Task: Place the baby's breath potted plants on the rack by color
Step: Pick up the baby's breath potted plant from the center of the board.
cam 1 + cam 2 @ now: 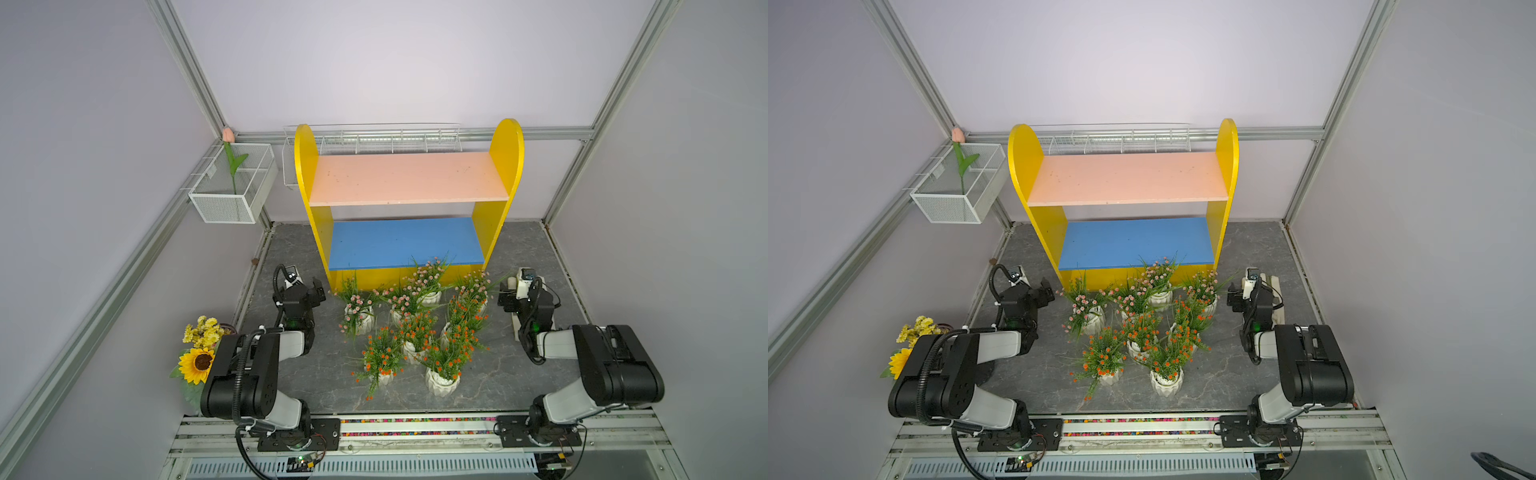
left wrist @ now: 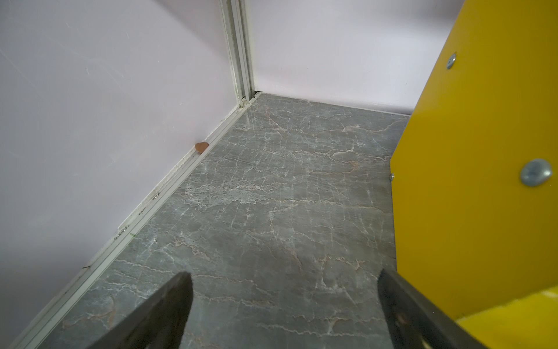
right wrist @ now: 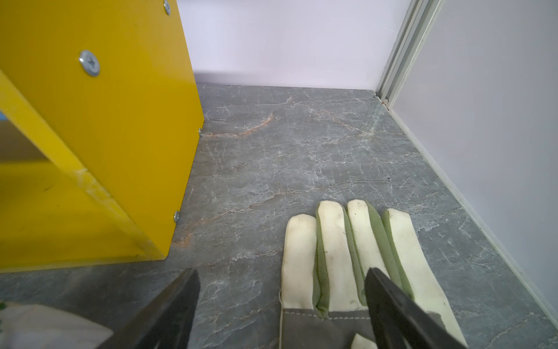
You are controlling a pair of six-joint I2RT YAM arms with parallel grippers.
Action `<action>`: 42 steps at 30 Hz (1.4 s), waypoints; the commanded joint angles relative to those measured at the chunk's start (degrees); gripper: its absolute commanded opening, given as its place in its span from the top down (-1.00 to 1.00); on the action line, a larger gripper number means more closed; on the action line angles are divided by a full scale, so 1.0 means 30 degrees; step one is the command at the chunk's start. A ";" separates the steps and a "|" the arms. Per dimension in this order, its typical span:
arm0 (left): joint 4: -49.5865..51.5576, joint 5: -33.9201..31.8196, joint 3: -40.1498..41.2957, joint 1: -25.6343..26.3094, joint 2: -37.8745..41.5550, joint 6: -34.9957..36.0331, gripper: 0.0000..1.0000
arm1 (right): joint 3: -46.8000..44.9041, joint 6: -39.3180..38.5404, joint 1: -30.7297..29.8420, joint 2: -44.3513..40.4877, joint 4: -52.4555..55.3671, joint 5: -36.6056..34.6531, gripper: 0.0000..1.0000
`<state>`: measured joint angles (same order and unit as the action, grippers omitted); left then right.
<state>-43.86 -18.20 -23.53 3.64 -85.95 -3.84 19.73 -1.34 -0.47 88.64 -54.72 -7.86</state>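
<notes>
Closest to the arm bases, the orange-flowered pots (image 1: 441, 381) stand bunched on the grey marbled table (image 1: 519, 374). Just behind them, the pink-flowered pots (image 1: 360, 321) crowd against the front foot of the rack (image 1: 305, 166). Both arms flank this cluster and reach toward the rack's sides. The left gripper (image 2: 283, 273) has its fingers spread wide over bare table beside a yellow side panel, holding nothing. The right gripper (image 3: 281, 271) is likewise parted and empty, hovering over a cream-and-green work glove (image 3: 356, 256) that lies flat on the table.

Farther back, the blue lower board (image 1: 405, 243) and the salmon-pink upper board (image 1: 409, 178) are both bare. By that, the task looks not yet begun: every plant remains to be lifted and sorted by colour.

Sprigs overlap so thickly that several pots are buried under foliage, so an exact count is hard to make in both top views. Neither wrist view shows a plant clearly. A pale shape at the edge of the right wrist view may be a pot, but I cannot tell. The frame also cuts off both grippers' fingers.
</notes>
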 commanded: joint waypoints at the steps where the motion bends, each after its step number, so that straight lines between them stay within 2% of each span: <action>1: -0.0148 -0.0115 -0.0232 -0.0068 -0.0119 -0.0159 -0.98 | 0.0184 -0.0167 -0.0031 0.0102 -0.0144 0.0129 -0.77; 18: -0.0162 -0.0107 -0.0224 -0.0070 -0.0119 -0.0166 -0.98 | 0.0193 -0.0079 -0.0015 0.0102 -0.0144 0.0027 -0.77; 23: 0.0918 -0.0503 -0.0459 -0.0059 0.0795 -0.0347 -0.98 | -0.0075 0.0122 -0.0056 0.0049 -0.0684 -0.1014 -0.77; 26: 0.1600 -0.0882 -0.0056 -0.0069 0.2434 -0.0316 -0.98 | -0.0359 0.0110 -0.0185 -0.0580 -0.0688 -0.1349 -0.77; 29: 0.3682 -0.1522 -0.0158 -0.0070 0.4943 -0.0494 -0.98 | -0.0368 0.0181 -0.0224 -0.1485 0.0104 -0.1673 -0.77; 32: 0.7787 -0.2239 -0.1383 -0.0056 0.7634 -0.1428 -0.98 | -0.0386 0.0254 -0.0327 -0.2939 0.1253 -0.2291 -0.77; 37: 1.3143 -0.1875 -0.3384 0.0192 1.0975 -0.2050 -0.98 | -0.0470 0.1136 -0.0391 -0.7094 0.3722 -0.3367 -0.77; 39: 1.3612 -0.1024 -0.3452 0.0308 1.2090 -0.2078 -0.98 | 0.0172 0.2055 -0.0376 -0.9093 0.6308 -0.3246 -0.77; 41: 1.3997 -0.0236 -0.3490 0.0310 1.3156 -0.2636 -0.98 | 0.1840 0.3471 -0.0407 -1.0614 1.0515 -0.3429 -0.77; 42: 1.4343 0.0141 -0.3575 0.0358 1.3751 -0.2899 -0.98 | 0.2698 0.3659 -0.0445 -1.1216 1.2378 -0.2775 -0.77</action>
<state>-8.54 -20.97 -33.17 4.34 -47.64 -9.15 22.85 4.29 -1.34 58.81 -32.84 -16.49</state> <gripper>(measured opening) 0.989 0.885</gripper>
